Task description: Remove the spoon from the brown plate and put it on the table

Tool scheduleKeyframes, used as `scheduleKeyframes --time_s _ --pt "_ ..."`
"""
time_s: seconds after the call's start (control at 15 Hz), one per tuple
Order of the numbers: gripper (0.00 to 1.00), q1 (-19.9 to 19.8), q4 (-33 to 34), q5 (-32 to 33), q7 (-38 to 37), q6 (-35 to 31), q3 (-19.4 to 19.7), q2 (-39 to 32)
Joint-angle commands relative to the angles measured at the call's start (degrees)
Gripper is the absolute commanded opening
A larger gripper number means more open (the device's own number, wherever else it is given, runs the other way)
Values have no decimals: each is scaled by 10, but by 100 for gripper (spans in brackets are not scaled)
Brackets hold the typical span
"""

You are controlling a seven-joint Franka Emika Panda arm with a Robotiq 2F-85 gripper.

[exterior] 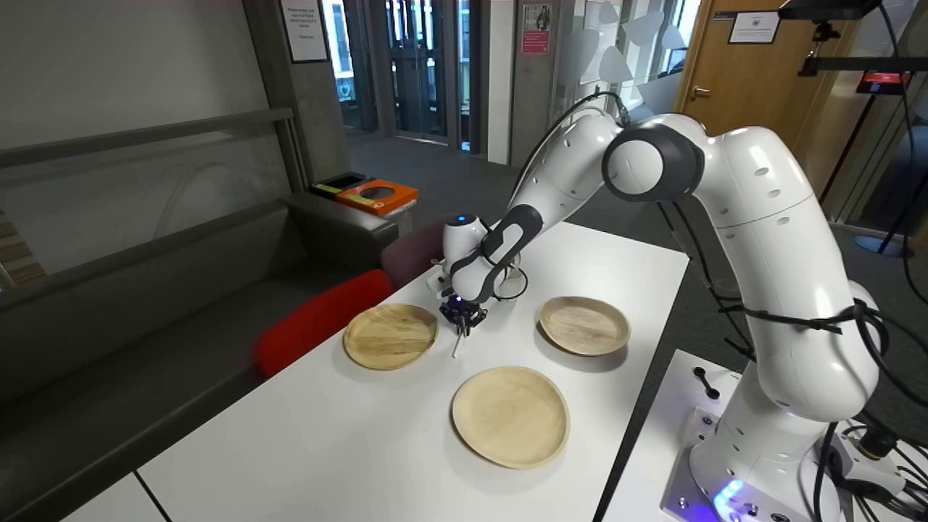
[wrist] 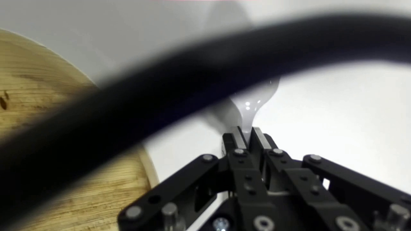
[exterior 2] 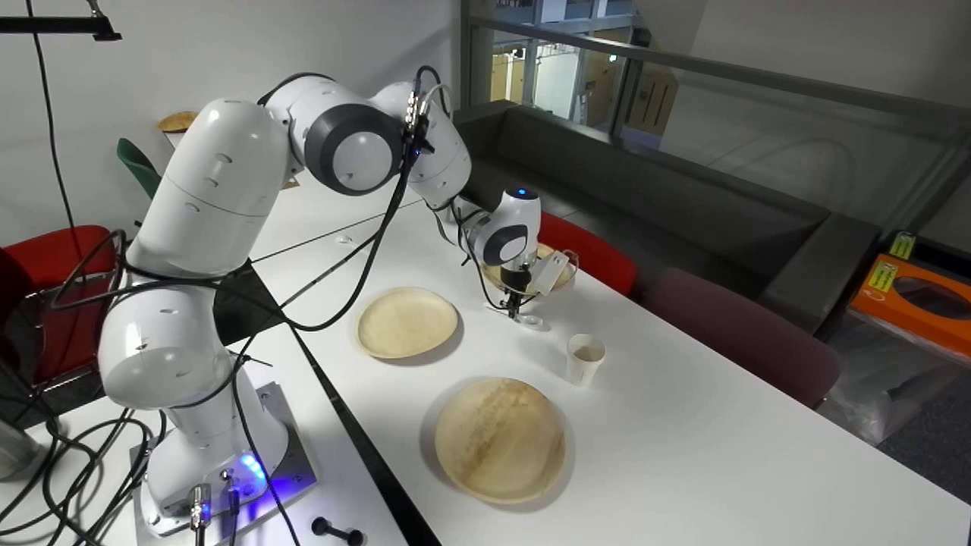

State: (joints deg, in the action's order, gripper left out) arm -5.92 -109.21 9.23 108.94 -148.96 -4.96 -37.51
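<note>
Spoon (wrist: 251, 104), just beside the brown plate (exterior: 391, 336) and clear of its rim, its slim handle pinched near the bowl between nearly closed fingers (wrist: 261, 139); contact with the table (exterior: 312, 435) cannot be told. Glossy, it is probably light, stiff and rather slippery, with the narrow handle the surest hold. The arm (exterior: 565, 177) arches high, fingers pointing down beside the brown plate.

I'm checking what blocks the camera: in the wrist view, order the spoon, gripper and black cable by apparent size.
Largest: black cable, blurred, likely enlarged by nearness
Next: gripper
Smallest: spoon, partly hidden by the cable
</note>
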Motion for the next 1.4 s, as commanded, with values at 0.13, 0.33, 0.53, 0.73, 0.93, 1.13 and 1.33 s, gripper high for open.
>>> scheduleKeyframes --time_s 0.13,0.33,0.53,0.73,0.93,1.13,1.33 --pt "56 -3 9 -1 -23 -34 -4 -13" --pt "78 -4 8 -1 -26 -36 -4 -15" --pt "94 -4 8 0 -26 -34 -4 -14" --pt "100 -13 -10 -3 -8 -33 -15 4" --pt "100 -14 -50 8 0 -21 -12 50" --pt "100 -7 -77 17 2 -4 -4 92" --pt "100 -2 -97 18 5 44 -5 136"
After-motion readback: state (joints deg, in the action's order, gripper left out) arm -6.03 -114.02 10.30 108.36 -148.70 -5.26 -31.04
